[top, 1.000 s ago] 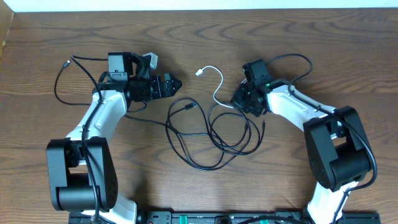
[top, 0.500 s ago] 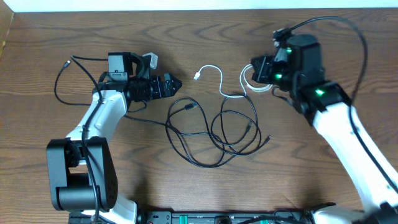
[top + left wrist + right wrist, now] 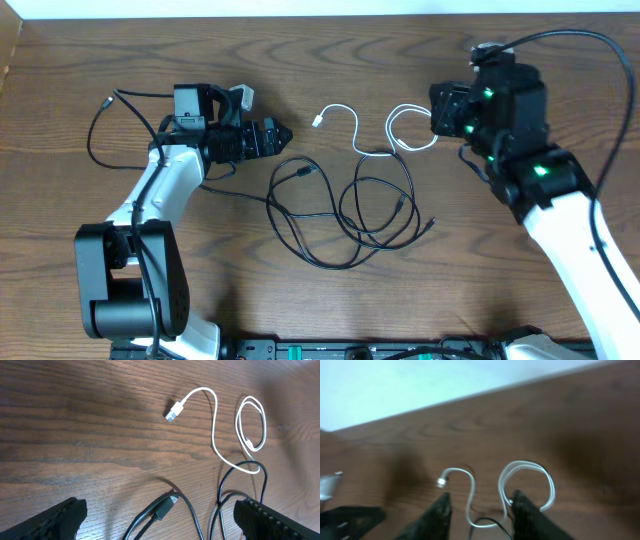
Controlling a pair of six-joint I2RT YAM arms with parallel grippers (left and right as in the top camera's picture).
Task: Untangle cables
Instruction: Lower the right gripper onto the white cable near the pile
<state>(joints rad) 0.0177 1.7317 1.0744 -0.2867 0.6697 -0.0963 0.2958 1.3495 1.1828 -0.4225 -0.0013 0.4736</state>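
A brown wood-grain bench (image 3: pixel 330 50) is filling the overhead view, with a pale strip running along its top edge. The cables are lying in the middle of the frame, between the two arms.

The white cable (image 3: pixel 216 420) is resting flat on the bench. Its plug is pointing toward the lower left, its cord is snaking down and to the right, and its far end is curling into a loop at centre right. Just below it the black cables (image 3: pixel 352 215) are sprawling in overlapping loops. One black strand is crossing the white cord where the two groups are meeting.

The left arm (image 3: pixel 165 185) is reaching in from the lower left. The left jaws are standing wide apart with nothing between them, their fingers (image 3: pixel 45 522) sitting in the bottom corners of the left wrist view. The white plug is lying well ahead of them, and a black plug is lying nearer, between them in the frame.

The right arm (image 3: pixel 560 210) is coming in from the lower right, and its head is hanging just right of the white loop. The right jaws are standing apart, with the fingers (image 3: pixel 437 517) at the bottom of the blurred right wrist view. The white loop is showing beyond and between them, close to the finger on the right. I cannot tell whether it is touching that finger, but the jaws are not clamping it.
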